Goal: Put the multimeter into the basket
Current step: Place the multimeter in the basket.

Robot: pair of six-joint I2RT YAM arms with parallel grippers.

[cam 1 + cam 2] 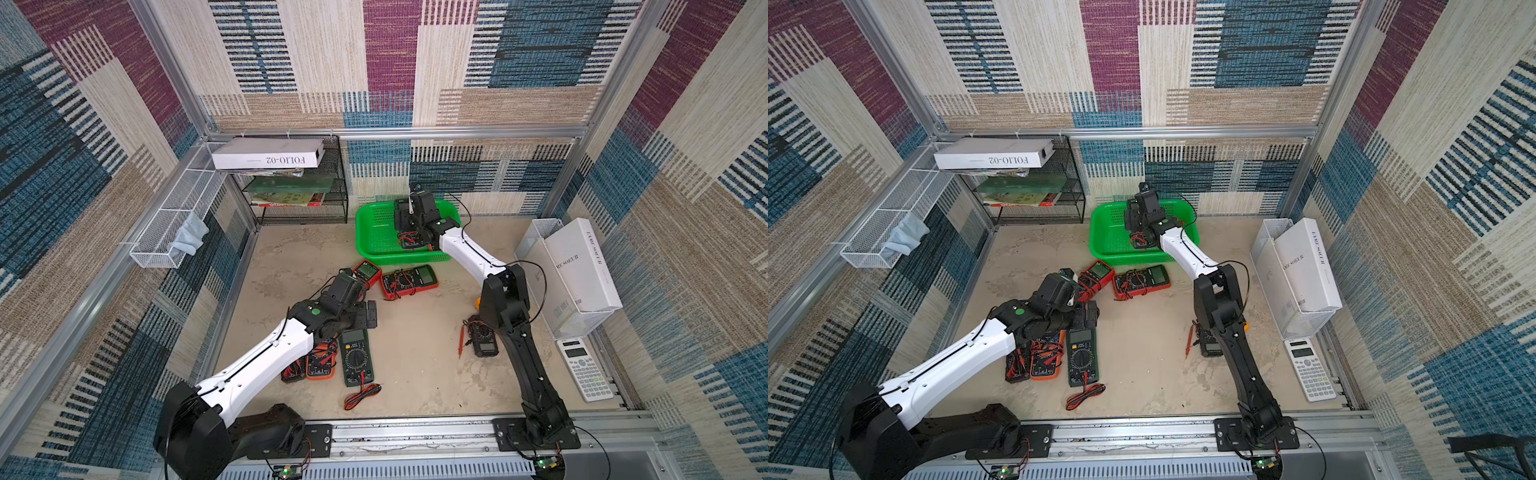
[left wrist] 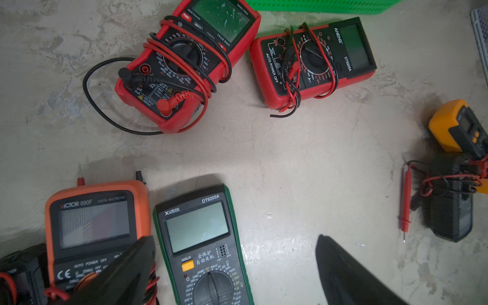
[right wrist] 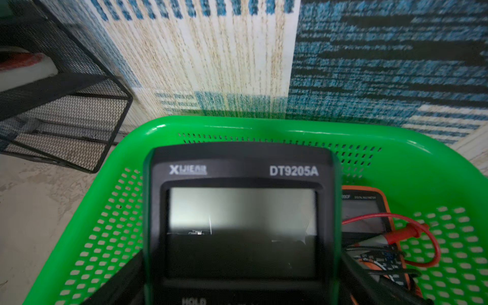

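I'm pinching the multimeter [image 3: 241, 211] between my right gripper's [image 3: 241, 274] jaws, holding it over the basket [image 3: 264, 129], 1 orange meter [image 3: 364, 200] lying inside, my left gripper [image 2: 235, 239] hanging spread wide above the table [image 2: 290, 158]

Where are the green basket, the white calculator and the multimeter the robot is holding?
green basket [image 1: 390, 258]: in a top view, on its front wall.
white calculator [image 1: 585, 372]: in a top view, on its keypad.
held multimeter [image 3: 241, 208]: in the right wrist view, on its grey screen.
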